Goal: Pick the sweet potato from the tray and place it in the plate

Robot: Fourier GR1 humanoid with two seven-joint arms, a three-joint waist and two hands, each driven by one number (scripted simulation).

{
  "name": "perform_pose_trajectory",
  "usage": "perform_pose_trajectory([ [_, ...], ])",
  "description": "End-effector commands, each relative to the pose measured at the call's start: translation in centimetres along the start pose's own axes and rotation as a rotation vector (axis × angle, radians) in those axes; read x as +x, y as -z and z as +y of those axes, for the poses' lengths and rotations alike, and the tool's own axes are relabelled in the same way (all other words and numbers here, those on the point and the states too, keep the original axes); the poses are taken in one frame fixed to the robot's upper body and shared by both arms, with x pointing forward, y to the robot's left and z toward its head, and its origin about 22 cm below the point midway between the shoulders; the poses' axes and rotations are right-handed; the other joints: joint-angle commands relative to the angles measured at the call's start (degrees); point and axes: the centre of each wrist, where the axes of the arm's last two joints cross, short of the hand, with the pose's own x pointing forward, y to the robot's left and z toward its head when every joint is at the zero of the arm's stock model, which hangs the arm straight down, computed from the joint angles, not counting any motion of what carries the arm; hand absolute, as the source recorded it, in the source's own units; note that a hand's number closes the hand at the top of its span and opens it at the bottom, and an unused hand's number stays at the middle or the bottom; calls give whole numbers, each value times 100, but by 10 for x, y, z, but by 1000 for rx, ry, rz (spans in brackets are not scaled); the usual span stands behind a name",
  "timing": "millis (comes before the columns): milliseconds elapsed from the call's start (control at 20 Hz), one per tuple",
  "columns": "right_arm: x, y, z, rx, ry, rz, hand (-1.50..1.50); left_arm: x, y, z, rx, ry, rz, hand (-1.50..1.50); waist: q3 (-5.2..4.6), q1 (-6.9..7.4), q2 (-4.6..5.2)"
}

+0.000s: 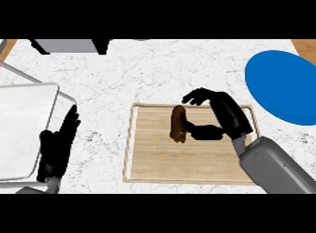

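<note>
A brown sweet potato [178, 123] lies lengthwise on the wooden tray [160, 168], in its upper middle. My right hand [226, 113] is over the tray just right of the potato. Its fingers arch past the potato's far end and its thumb [199, 131] touches the potato's near right side, without closing round it. The blue plate [289, 86] sits at the right edge of the counter, beyond the tray. My left hand [58, 144] rests open at the left, fingers pointing up, between the tray and a white slab.
A large white slab [16, 129] covers the left side of the counter. A grey object [69, 45] stands at the back left. White marbled counter lies between the tray and the plate.
</note>
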Motion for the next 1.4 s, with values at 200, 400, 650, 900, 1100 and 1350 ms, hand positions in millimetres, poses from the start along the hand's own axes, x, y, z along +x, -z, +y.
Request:
perform_pose_trajectory([
  [200,8,15,24,277,-255,19,-150,9,20,11,0,-11,28,0,5,13,-15],
  [400,37,37,8,296,-517,53,-150,6,15,6,-8,-12,16,0,0,27,-32],
  [650,84,60,20,417,-690,152,-150,15,11,5,-12,0,26,0,6,68,-41],
  [900,89,75,37,623,-755,289,-150,0,14,6,-11,-12,26,0,3,26,-22],
  [1100,98,85,39,710,-779,372,-150,-11,10,1,7,-19,28,0,7,-11,-26],
  [1350,107,103,45,741,-773,444,-150,8,7,8,-15,-15,25,0,12,28,-25],
])
